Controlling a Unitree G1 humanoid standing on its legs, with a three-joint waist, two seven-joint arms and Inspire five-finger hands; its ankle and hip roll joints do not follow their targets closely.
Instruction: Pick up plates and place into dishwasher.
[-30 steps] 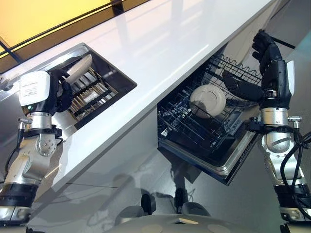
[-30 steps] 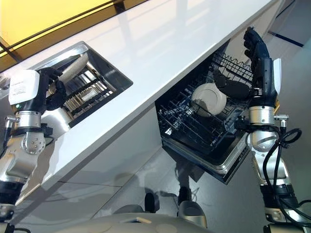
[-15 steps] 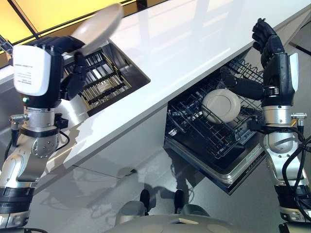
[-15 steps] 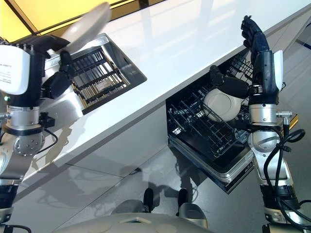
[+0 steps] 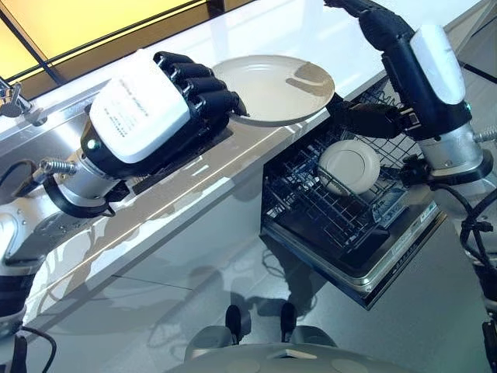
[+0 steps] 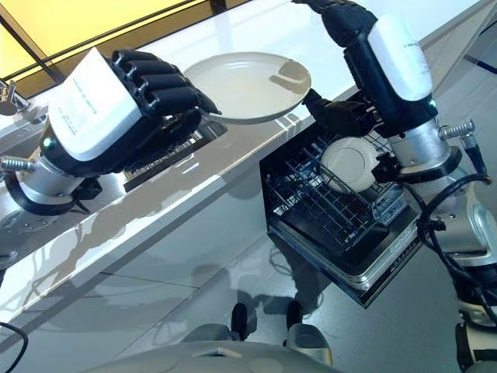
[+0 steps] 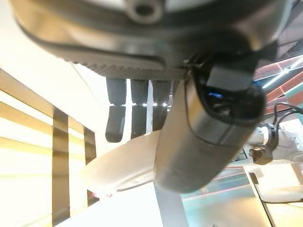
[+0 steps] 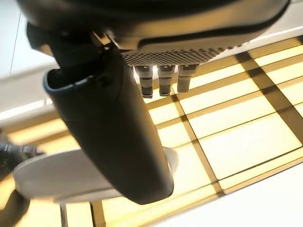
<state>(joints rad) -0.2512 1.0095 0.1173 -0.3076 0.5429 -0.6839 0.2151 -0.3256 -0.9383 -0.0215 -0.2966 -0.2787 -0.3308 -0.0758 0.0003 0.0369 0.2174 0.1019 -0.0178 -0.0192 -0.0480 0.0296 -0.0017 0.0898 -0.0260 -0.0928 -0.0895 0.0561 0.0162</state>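
A pale round plate point(image 5: 272, 85) hangs level above the white counter point(image 5: 163, 206). My left hand point(image 5: 194, 85) is shut on its left rim, fingers curled over the top. The left wrist view has that plate point(image 7: 123, 165) past the fingers and thumb. My right hand point(image 5: 380, 27) reaches in at the plate's right edge, open, with straight fingers above the rim and the thumb below it. I cannot tell if it touches the plate point(image 8: 57, 179). A second pale plate point(image 5: 349, 165) stands in the dishwasher rack point(image 5: 307, 206).
The dishwasher's lower rack is pulled out over its open door point(image 5: 373, 276), under the counter edge on the right. A faucet point(image 5: 15, 105) stands at the far left by the sink. Yellow panels lie beyond the counter.
My left hand has lifted the plate out of the sink and carried it right, over the counter. My right hand has swung up and left to the plate's edge. The camera has shifted only slightly.
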